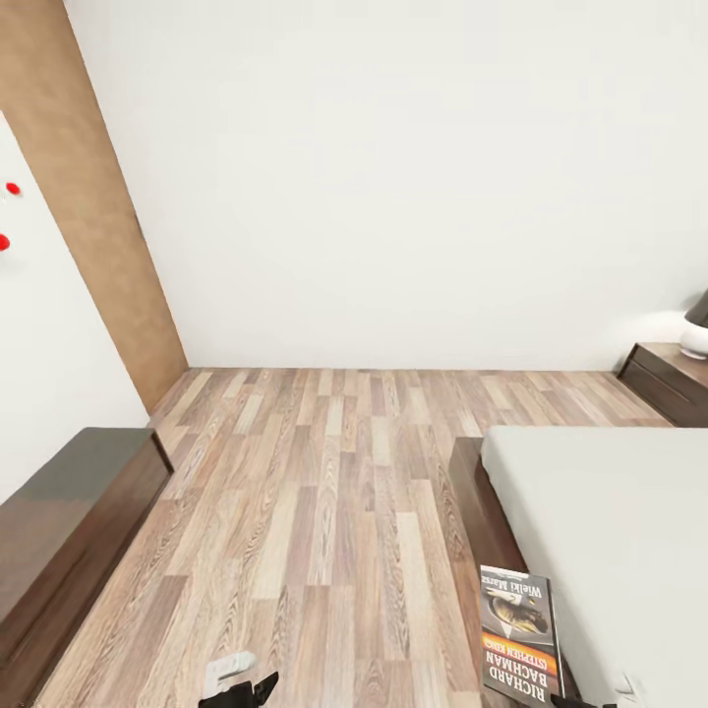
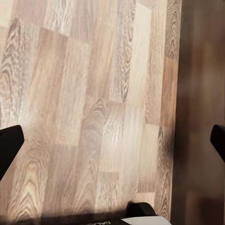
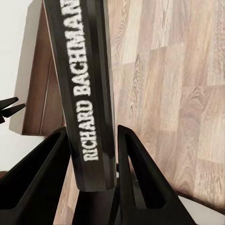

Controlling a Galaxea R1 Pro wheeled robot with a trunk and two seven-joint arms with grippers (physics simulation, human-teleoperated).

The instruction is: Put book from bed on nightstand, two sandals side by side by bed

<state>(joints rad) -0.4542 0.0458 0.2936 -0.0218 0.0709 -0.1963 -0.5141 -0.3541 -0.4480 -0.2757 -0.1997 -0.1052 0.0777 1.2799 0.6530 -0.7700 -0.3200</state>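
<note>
Holding the book (image 3: 89, 93) tight, the right hand (image 3: 91, 154) has one black finger on each side of the book's spine, and the long side of the book runs straight out from the hand. From the head view, the book (image 1: 519, 634) is up in the air near the bottom edge, over the dark wood side of the bed (image 1: 610, 531), with its cover facing up. The nightstand (image 1: 674, 379) stands far ahead by the white wall, at the far end of the bed, with a lamp (image 1: 696, 329) on top. So the book must go forward and a bit to the right, and the right arm is the one nearer to it. The left hand (image 2: 112, 145) is wide apart and holds nothing; it hangs over the wood floor (image 1: 324, 492) next to a long dark cabinet (image 1: 59, 511). I see no sandals here.
</note>
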